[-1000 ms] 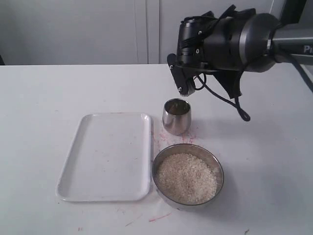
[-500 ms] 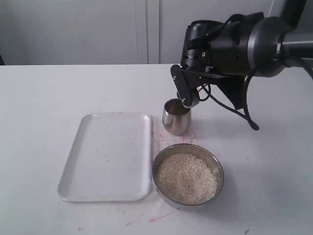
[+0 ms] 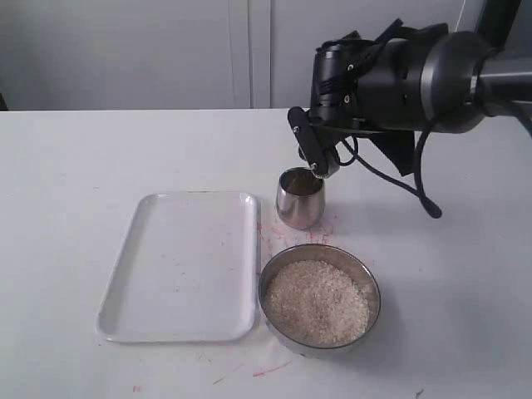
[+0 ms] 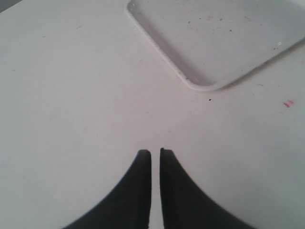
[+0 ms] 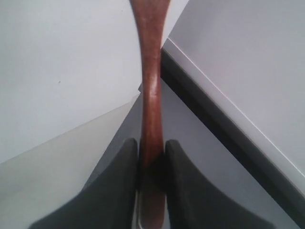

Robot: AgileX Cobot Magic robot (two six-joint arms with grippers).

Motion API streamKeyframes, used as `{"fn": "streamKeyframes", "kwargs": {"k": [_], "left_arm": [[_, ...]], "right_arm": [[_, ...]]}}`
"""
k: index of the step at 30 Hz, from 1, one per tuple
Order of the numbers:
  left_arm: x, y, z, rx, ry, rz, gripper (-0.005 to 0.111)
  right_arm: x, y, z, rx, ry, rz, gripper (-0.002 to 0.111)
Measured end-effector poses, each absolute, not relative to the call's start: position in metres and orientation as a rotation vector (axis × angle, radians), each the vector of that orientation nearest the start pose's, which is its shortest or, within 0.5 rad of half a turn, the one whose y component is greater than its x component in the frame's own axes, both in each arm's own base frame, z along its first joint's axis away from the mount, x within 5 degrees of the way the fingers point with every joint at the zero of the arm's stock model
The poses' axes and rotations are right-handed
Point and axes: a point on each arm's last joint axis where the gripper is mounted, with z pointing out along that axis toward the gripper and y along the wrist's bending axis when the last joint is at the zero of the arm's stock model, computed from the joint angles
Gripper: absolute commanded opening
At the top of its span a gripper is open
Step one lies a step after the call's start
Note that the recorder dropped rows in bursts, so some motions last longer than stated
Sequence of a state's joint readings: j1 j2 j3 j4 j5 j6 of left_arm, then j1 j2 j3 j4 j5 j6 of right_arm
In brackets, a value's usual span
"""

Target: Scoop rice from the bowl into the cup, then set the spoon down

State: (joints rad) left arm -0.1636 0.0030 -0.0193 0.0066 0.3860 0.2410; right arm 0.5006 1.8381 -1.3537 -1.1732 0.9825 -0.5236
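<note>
Right hand (image 3: 316,166) tilted down over cup (image 3: 300,197), clamping spoon (image 5: 151,90) handle.

Test lab, bare white table (image 3: 75,166), grey wall (image 3: 125,50)

Exterior camera: raised at the near side of the bench (image 3: 75,166), tilted down toward the far wall. Mid distance, whole work area in frame.

Left wrist camera: low over the bench, facing down and forward past the left gripper (image 4: 155,155). One corner of the white tray (image 4: 209,43) is in frame, the same tray the exterior view shows whole.

Right wrist camera: very close, looking along the spoon (image 5: 151,71) handle from the right gripper (image 5: 152,143). Background is pale planes and a dark strip; cannot place them.
</note>
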Motion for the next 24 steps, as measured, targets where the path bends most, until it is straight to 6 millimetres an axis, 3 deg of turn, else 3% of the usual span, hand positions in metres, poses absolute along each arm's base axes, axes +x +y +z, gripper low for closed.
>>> {"fn": "streamKeyframes", "kwargs": {"k": [20,24], "left_arm": [[0.0516,-0.0083,0.1848,0.376,1.815,0.06,0.014],[0.0516,-0.0083,0.1848,0.376,1.815,0.06,0.014]], "right_arm": [[0.3713,0.1245,0.2597,-1.888,1.827,-1.427,0.0],[0.3697,0.1256,0.2568,-1.951,1.826,-1.39,0.0]]}}
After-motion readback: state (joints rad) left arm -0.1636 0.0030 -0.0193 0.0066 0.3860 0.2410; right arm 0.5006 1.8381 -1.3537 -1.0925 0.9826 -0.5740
